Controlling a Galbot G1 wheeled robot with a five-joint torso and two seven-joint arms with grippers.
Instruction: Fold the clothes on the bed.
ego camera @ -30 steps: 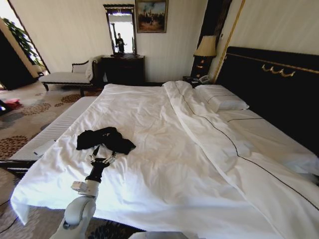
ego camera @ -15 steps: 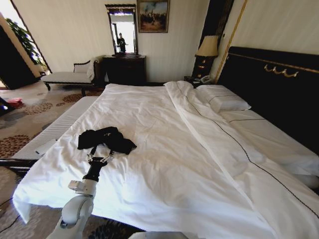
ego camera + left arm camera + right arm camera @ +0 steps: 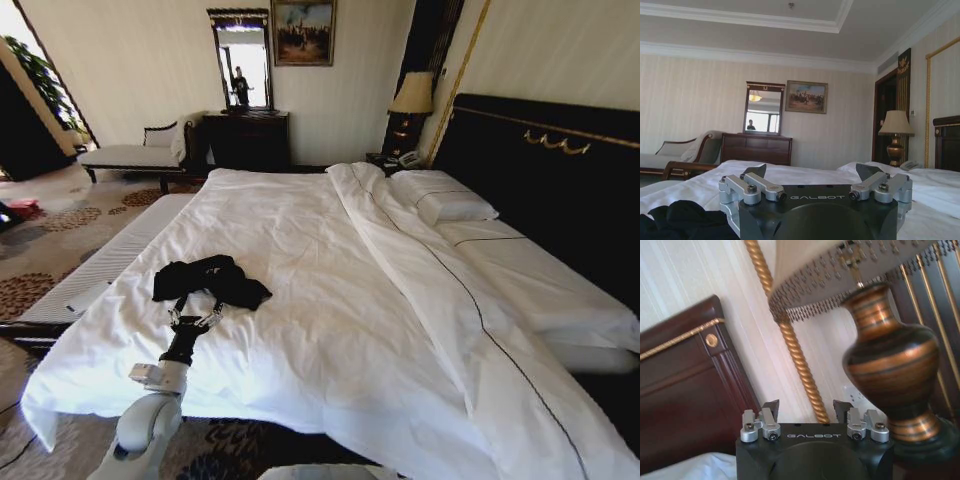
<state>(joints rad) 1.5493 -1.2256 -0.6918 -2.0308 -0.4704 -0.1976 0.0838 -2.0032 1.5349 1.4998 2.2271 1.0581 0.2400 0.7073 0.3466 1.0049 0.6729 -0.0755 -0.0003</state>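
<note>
The clothes (image 3: 208, 279) are one crumpled black T-shirt lying near the left front corner of the bed (image 3: 330, 300), small against the white duvet. My left gripper (image 3: 194, 313) is open just at the shirt's near edge, its arm reaching up from the lower left. In the left wrist view the open left gripper (image 3: 812, 174) holds nothing, and the black clothes (image 3: 680, 220) lie just beside and below it. In the right wrist view my right gripper (image 3: 807, 409) is open and empty, close to a bronze lamp base (image 3: 890, 365) and a dark headboard (image 3: 680, 390).
White pillows (image 3: 445, 200) lie against the tall dark headboard (image 3: 540, 170) on the right. A bedside lamp (image 3: 412, 95), a dark dresser with a mirror (image 3: 248, 140) and a chaise bench (image 3: 130, 155) stand at the far wall. Patterned carpet (image 3: 40, 260) runs along the bed's left side.
The head view has shifted a little. My left gripper stays at the near edge of the shirt, drifting slightly left. The shirt has not moved.
</note>
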